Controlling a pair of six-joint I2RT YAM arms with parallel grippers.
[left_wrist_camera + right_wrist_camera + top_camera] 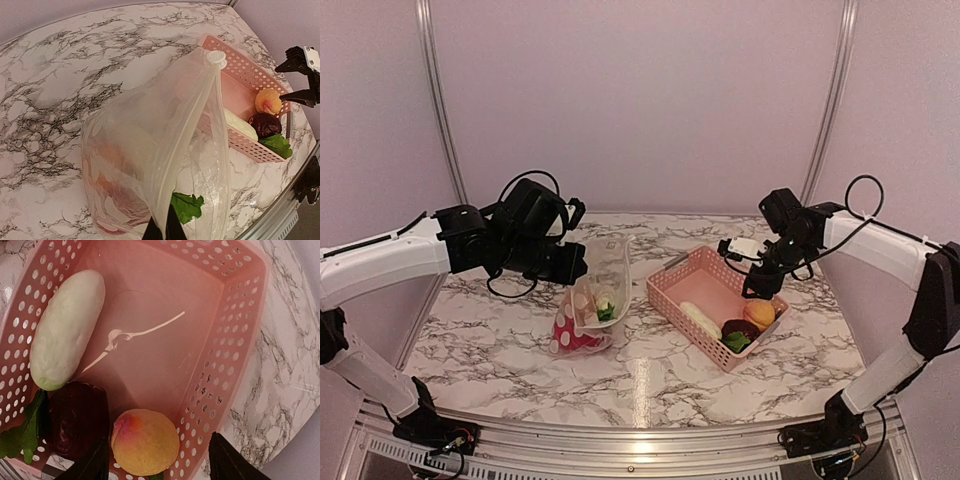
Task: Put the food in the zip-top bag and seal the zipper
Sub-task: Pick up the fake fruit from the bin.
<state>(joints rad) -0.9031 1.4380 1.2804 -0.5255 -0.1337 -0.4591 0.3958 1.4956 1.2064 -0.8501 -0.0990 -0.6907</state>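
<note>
The zip-top bag point(588, 318) stands on the marble table, its mouth lifted. My left gripper point(162, 231) is shut on the bag's rim at the zipper point(186, 125). Through the plastic I see a pale piece point(112, 200) and a green leaf point(187, 206) inside the bag. More food lies in the pink basket point(235, 340): a white oblong piece point(67, 330), a dark purple piece point(77, 422), a peach point(145, 442) and a green leafy piece point(20, 436). My right gripper point(160, 467) hangs open over the peach, one finger beside the purple piece, the other out past the basket wall.
The basket point(692, 285) sits to the right of the bag, its near corner holding the food. Marble table point(500, 340) extends around both. Metal frame posts point(440, 100) rise at the back corners, and a rail point(620, 440) runs along the near edge.
</note>
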